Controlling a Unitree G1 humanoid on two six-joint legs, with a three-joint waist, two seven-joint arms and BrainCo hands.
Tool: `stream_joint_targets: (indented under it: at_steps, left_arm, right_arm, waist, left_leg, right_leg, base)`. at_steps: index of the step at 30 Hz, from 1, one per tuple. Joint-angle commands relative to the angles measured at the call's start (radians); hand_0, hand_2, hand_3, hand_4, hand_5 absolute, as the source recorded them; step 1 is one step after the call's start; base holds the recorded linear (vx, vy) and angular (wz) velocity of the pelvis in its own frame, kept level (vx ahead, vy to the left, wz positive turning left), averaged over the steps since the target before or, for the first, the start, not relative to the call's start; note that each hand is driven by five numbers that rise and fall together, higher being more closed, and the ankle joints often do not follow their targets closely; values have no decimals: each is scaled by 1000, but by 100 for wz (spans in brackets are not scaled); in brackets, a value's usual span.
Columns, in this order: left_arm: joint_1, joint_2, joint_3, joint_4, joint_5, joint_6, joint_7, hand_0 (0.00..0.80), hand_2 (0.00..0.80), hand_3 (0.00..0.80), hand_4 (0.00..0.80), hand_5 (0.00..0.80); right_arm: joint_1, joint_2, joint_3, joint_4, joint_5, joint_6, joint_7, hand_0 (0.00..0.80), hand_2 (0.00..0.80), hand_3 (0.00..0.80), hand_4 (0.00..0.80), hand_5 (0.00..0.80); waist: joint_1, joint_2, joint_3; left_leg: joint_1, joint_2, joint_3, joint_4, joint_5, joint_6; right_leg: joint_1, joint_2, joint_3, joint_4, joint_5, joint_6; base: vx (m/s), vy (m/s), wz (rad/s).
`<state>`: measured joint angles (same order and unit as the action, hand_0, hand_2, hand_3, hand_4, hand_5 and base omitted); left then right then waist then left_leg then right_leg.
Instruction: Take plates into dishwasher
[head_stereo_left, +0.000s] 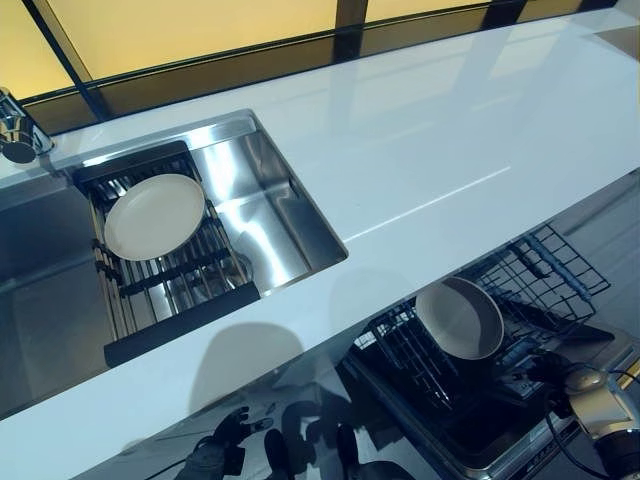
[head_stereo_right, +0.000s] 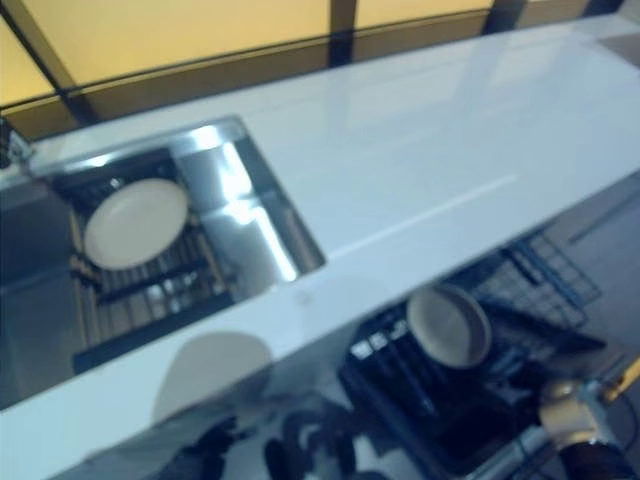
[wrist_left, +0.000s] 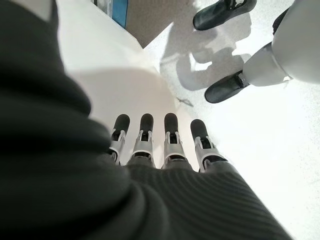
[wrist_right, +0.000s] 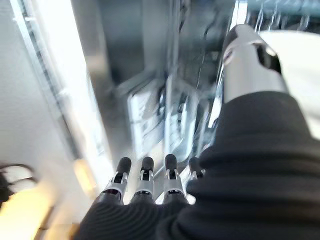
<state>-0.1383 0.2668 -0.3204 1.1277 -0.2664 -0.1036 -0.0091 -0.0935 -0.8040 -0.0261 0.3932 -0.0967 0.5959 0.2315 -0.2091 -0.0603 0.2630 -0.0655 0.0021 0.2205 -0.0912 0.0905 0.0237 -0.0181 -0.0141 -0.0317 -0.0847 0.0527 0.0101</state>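
At the bottom left of the left eye view, the left hand (head_stereo_left: 222, 440) hangs below the counter edge; its wrist view shows its fingers (wrist_left: 171, 131) straight and holding nothing. At the lower right, the right hand (wrist_right: 145, 180) also has its fingers extended and empty, next to the dishwasher rack (head_stereo_left: 545, 262). One cream plate (head_stereo_left: 459, 317) stands tilted on edge in that rack, right of centre. Above it, the white counter (head_stereo_left: 450, 150) runs across the frame. At the upper left, a second plate (head_stereo_left: 154, 216) rests on the dark drying rack (head_stereo_left: 175, 300) inside the steel sink (head_stereo_left: 275, 215).
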Motion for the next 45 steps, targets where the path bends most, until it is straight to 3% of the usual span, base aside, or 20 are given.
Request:
stream_joint_targets:
  at_steps: [1, 3, 12, 16, 26, 35, 41, 45]
  left_arm:
    - [-25, 16, 24, 38, 13, -19, 7, 0, 0, 0, 0, 0]
    - [-24, 23, 19, 32, -1, -17, 9, 0, 0, 0, 0, 0]
    - [0, 47, -18, 25, -36, -26, 10, 0, 0, 0, 0, 0]
    - [2, 50, -44, 17, -56, -25, 11, 0, 0, 0, 0, 0]
    - [2, 52, -77, 25, -80, -22, 9, 0, 0, 0, 0, 0]
    - [-4, 41, -91, 52, -66, -20, 3, 0, 0, 0, 0, 0]
    - [-3, 37, -80, 55, -50, -10, -4, 0, 0, 0, 0, 0]
    - [-1, 40, -68, 43, -41, 9, 0, 0, 0, 0, 0, 0]
  right_arm:
    - [-23, -113, -55, 0, 89, 15, -53, 0, 0, 0, 0, 0]
    - [-51, -151, -69, 24, 175, 26, -77, 0, 0, 0, 0, 0]
    - [-185, -279, -136, 119, 435, -65, -203, 0, 0, 0, 0, 0]
    - [-282, -334, -134, 166, 453, -154, -324, 0, 0, 0, 0, 0]
    - [-527, -432, -13, 124, 395, -255, -529, 0, 0, 0, 0, 0]
    - [-818, -384, 225, 56, 347, -333, -639, 0, 0, 0, 0, 0]
    - [-893, -313, 305, -50, 262, -349, -623, 0, 0, 0, 0, 0]
    - [-927, -262, 376, -103, 96, -332, -581, 0, 0, 0, 0, 0]
  waist:
    - [8, -14, -37]
    - [11, -19, -37]
    - [38, -28, -42]
    - [56, -24, -44]
    - [96, -26, -54]
    - [151, -44, -70]
    - [186, -48, -72]
    - [209, -44, -53]
  left_leg:
    - [63, -21, -19, 4, -129, 30]
    - [68, -20, -22, 4, -128, 29]
    - [85, -25, -43, 4, -127, 28]
    - [91, -32, -59, 4, -129, 29]
    - [94, -50, -92, 4, -129, 32]
    - [89, -62, -129, 4, -126, 37]
    - [86, -74, -158, 4, -127, 45]
    - [81, -71, -173, 4, -114, 58]
  right_leg:
    - [-66, 53, 53, 101, -31, 22]
    - [-62, 55, 53, 102, -30, 21]
    - [-38, 56, 39, 101, -34, 16]
    - [-27, 53, 29, 98, -39, 14]
    - [-7, 45, -6, 96, -54, 12]
    - [15, 35, -46, 70, -48, 18]
    - [23, 28, -74, 68, -50, 23]
    - [-28, 30, -113, 235, -114, 16]
  base:
    - [0, 0, 0]
    - [0, 0, 0]
    - [0, 0, 0]
    - [5, 17, 1]
    - [10, 33, 7]
    - [25, 8, 10]
    - [53, 22, 18]
    - [39, 27, 13]
